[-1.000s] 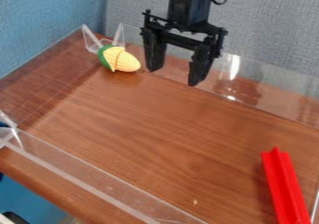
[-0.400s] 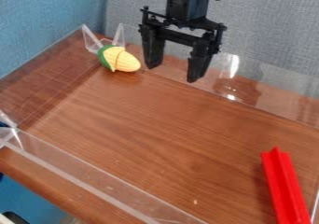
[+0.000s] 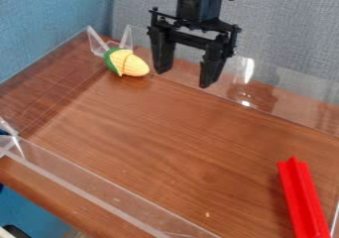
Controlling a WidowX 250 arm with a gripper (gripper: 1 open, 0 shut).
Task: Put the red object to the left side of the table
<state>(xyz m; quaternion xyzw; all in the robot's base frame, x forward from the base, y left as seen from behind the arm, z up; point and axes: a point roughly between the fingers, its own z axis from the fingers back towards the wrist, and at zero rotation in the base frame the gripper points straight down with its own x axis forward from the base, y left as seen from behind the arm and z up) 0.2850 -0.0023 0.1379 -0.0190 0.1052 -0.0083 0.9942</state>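
The red object [image 3: 303, 196] is a long bright red bar lying at the front right corner of the table [image 3: 159, 133], running toward the lower right edge of the view. My black gripper [image 3: 187, 75] hangs at the back centre, fingers pointing down and spread wide, open with nothing between them. It is far from the red bar, across the table from it.
A yellow-and-green corn toy [image 3: 126, 61] lies at the back left, just left of the gripper. Low clear acrylic walls [image 3: 106, 197] edge the tabletop. A blue panel stands behind on the left, a grey one on the right.
The gripper has risen slightly at the back of the table over the last second. The red bar and the corn toy have not moved.
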